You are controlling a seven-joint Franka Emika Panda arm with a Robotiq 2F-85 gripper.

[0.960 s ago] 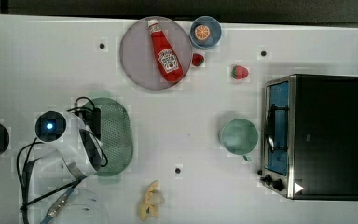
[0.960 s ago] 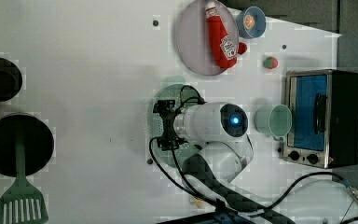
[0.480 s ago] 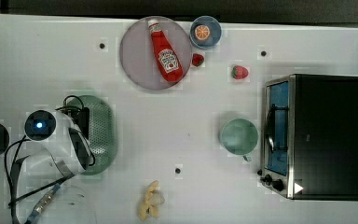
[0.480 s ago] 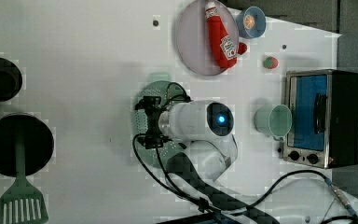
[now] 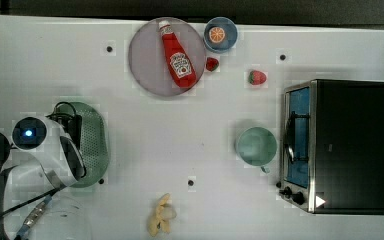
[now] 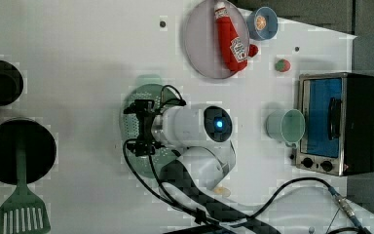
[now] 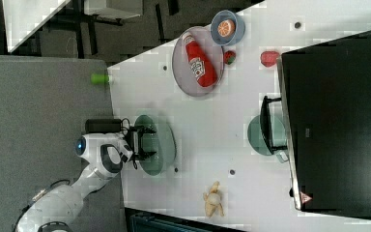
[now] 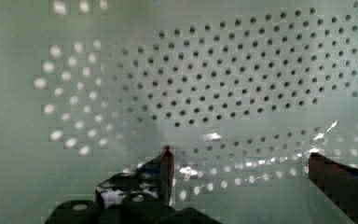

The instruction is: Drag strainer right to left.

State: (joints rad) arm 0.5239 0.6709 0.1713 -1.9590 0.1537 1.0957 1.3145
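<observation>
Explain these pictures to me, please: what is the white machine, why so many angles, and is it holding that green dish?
The white machine is one robot arm with a two-fingered gripper. Three pictures come from cameras off the arm, looking down on the white table; the fourth comes from a camera on the wrist. The gripper is open, its fingers spread inside the mint-green strainer, whose dotted bottom the wrist view shows; nothing is clamped. Also on the table: a ketchup bottle on a grey plate, an orange slice in a blue bowl, two strawberries, a green cup, a toaster oven and a banana.
</observation>
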